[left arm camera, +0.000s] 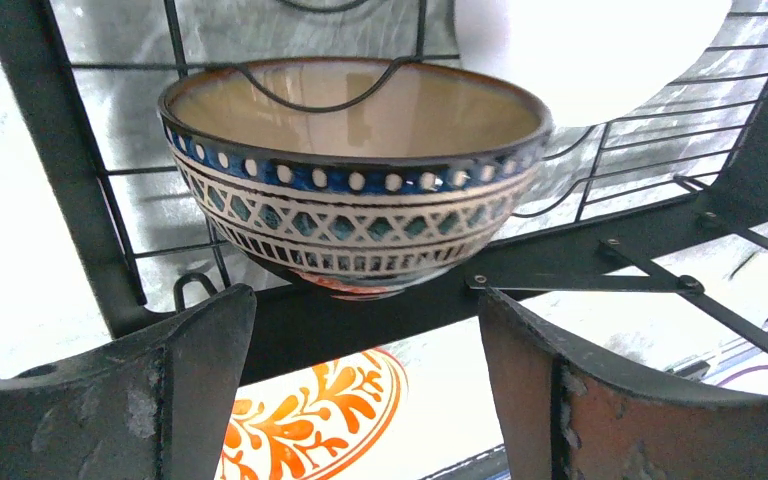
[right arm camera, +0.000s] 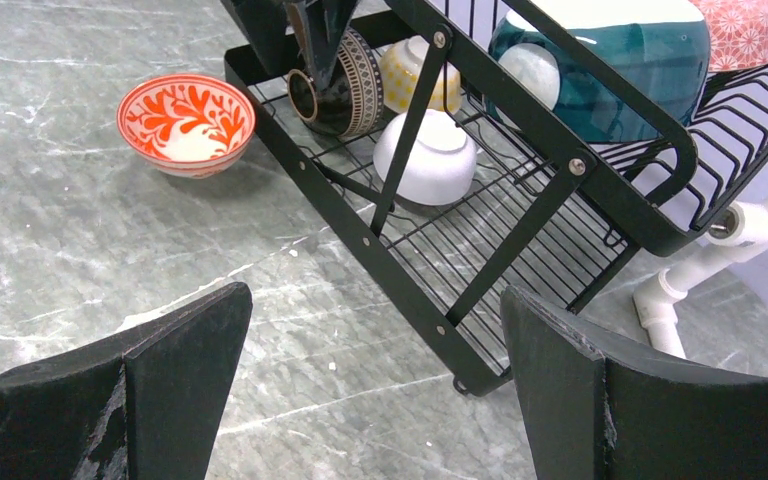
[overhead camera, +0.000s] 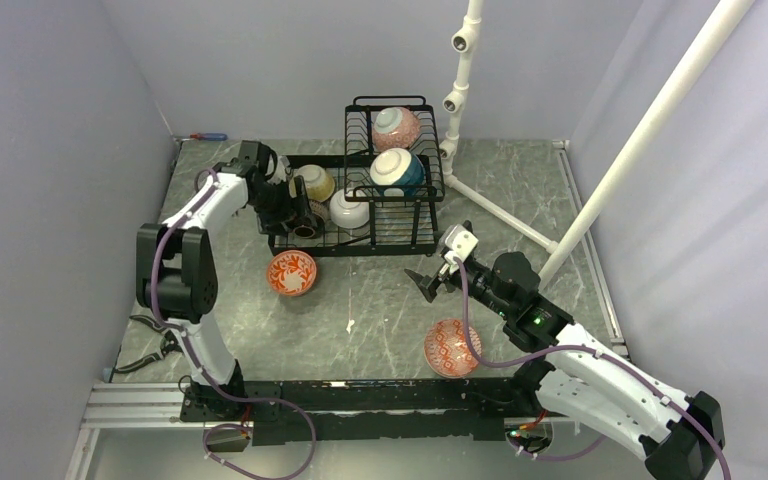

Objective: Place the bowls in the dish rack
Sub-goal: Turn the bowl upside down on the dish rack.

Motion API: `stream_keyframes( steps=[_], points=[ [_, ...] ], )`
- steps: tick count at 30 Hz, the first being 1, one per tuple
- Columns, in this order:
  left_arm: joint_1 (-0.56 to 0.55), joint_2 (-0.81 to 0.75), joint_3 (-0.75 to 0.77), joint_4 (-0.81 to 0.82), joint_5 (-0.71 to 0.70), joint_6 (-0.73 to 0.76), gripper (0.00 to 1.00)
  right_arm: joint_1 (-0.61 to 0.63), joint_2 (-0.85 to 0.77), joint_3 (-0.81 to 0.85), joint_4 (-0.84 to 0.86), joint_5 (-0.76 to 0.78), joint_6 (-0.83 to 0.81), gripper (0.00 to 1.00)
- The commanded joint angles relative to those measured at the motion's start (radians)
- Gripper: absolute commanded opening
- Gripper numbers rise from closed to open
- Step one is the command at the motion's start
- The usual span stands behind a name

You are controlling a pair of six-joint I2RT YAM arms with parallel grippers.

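Black wire dish rack (overhead camera: pixel 355 250): we count one, with two tiers, just ahead of the left pincer (overhead camera: pixel 295 215).
Bowls in the rack: we count five. The blue-patterned bowl (left arm camera: pixel 355 180) stands on edge right before the left pincer's tips, untouched. The cream-yellow bowl (overhead camera: pixel 314 183) and upturned white bowl (overhead camera: pixel 349 210) lie beyond it. The teal-and-white bowl (overhead camera: pixel 397 172) and pink bowl (overhead camera: pixel 396 127) sit in the raised tier.
Bowls on the table (overhead camera: pixel 380 310): we count two. The orange-patterned bowl (overhead camera: pixel 291 272) is just beneath the left pincer, and the red-patterned bowl (overhead camera: pixel 452 347) is near the right pincer (overhead camera: pixel 436 279).
Left pincer: jaws wide, holding nothing.
Right pincer: jaws wide, holding nothing, apart from the rack.
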Motion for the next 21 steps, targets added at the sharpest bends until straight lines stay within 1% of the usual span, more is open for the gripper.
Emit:
stream_keyframes(
  steps=[1, 7, 13, 17, 21],
  points=[
    [0.003, -0.065, 0.057, -0.011, -0.027, 0.048, 0.87, -0.002, 0.004, 0.047, 0.017, -0.013, 0.014, 1.0],
    [-0.013, -0.09, 0.082, -0.015, -0.057, 0.167, 0.86, -0.003, 0.012, 0.047, 0.022, -0.02, 0.017, 1.0],
    [-0.055, -0.122, 0.113, -0.048, -0.163, 0.284, 0.86, -0.002, 0.021, 0.053, 0.022, -0.025, 0.018, 1.0],
    [-0.089, -0.163, 0.089, -0.016, -0.219, 0.348, 0.86, -0.002, 0.026, 0.054, 0.024, -0.029, 0.018, 1.0],
    [-0.138, -0.187, 0.06, 0.007, -0.263, 0.507, 0.85, -0.002, 0.028, 0.058, 0.021, -0.033, 0.015, 1.0]
  ],
)
